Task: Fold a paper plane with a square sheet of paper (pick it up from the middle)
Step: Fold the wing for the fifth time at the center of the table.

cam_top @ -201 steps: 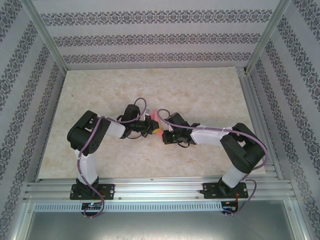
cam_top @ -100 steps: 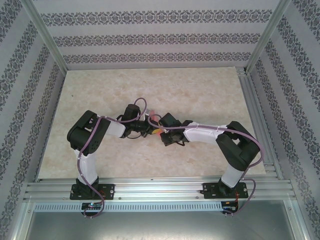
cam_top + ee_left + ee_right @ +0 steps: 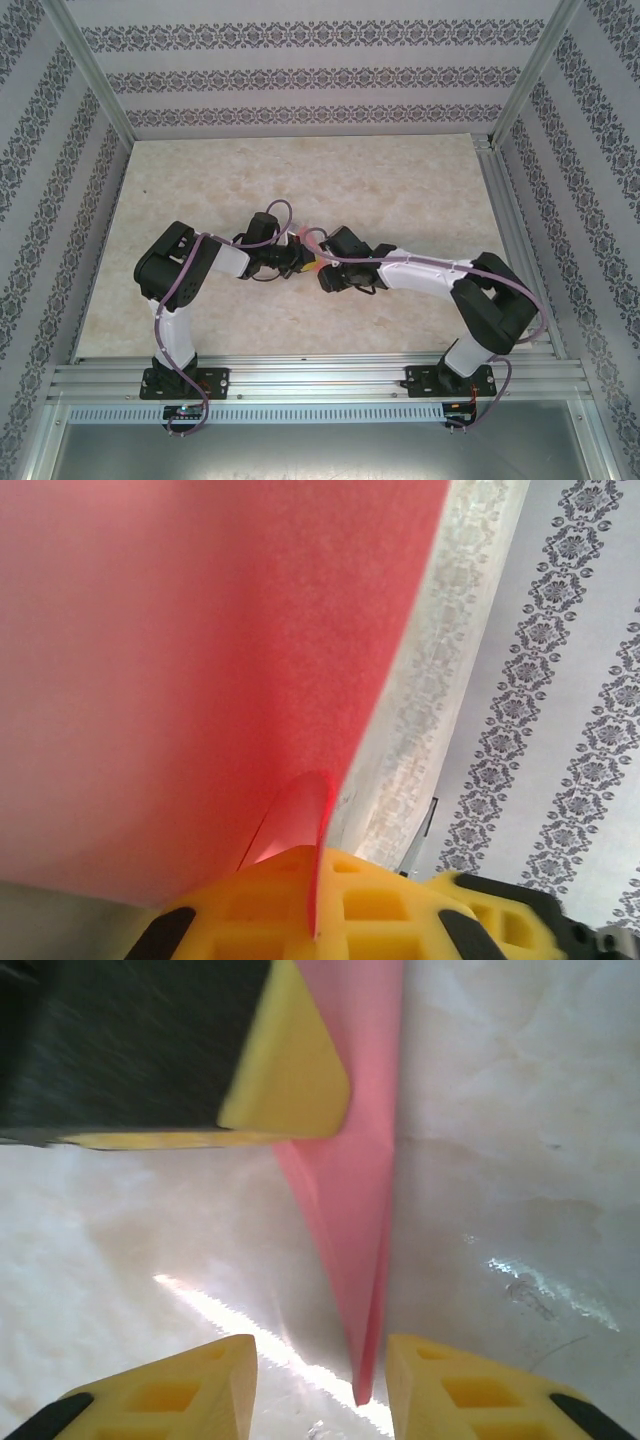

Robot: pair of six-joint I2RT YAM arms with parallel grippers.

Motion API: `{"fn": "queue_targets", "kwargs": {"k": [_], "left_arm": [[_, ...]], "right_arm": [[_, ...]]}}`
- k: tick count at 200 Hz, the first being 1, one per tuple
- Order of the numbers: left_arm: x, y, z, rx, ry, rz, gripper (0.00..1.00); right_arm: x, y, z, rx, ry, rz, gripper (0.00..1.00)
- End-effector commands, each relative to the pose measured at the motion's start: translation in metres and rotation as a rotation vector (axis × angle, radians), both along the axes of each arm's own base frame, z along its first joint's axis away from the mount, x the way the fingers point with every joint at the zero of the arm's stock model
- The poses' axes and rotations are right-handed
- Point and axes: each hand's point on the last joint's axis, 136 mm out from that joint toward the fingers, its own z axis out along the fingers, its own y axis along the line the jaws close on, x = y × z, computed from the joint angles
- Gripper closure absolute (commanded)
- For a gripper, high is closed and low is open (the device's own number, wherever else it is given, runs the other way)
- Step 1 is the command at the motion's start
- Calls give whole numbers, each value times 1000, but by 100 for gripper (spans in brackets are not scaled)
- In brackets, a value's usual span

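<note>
Paper plane [image 3: 350, 1210]: narrow, creased pink dart

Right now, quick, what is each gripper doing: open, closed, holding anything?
Left gripper: closed on the pink paper plane.
Right gripper: open, jaws apart on either side of the plane's tip, not gripping it.

We read this as robot test cell in lab-type space, not home. We see marble-look desk [image 3: 200, 180] boxed in by aluminium extrusion frame [image 3: 92, 75]. Three sides are hung with damask-striped wallpaper panels [image 3: 300, 75], like staged backdrop. We note left arm [image 3: 178, 270] and right arm [image 3: 490, 305] bolted to slotted metal rail [image 3: 320, 375] at near edge, with purple cables [image 3: 158, 322] looped along them.
</note>
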Motion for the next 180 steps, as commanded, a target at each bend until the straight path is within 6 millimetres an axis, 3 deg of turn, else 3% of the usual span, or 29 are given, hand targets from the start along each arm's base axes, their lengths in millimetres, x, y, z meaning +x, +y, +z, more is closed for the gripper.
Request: {"fn": "queue_targets", "kwargs": {"k": [1,20,31,60,107,154,180], "left_arm": [[3,7,-9,42,-26,-7,99],[3,8,-10,46,-31,-12,99],[3,8,-11,50,-34,-14,99],[5,11,-13,68,-36,-19,99],[7,12,-16,85,-39,-29,100],[9,11,-20,93,-32,-36,100],[7,12,-22,98,-27,-42,100]], "right_arm": [[7,15,30,257,31,-57,59],[17,8,36,385,84,-151,64],[22,4,36,462,121,-203,73],[28,11,32,575,203,-264,85],[27,28,14,641,293,-253,88],[26,20,-14,603,339,-298,88],[25,21,-18,645,372,-306,88]]}}
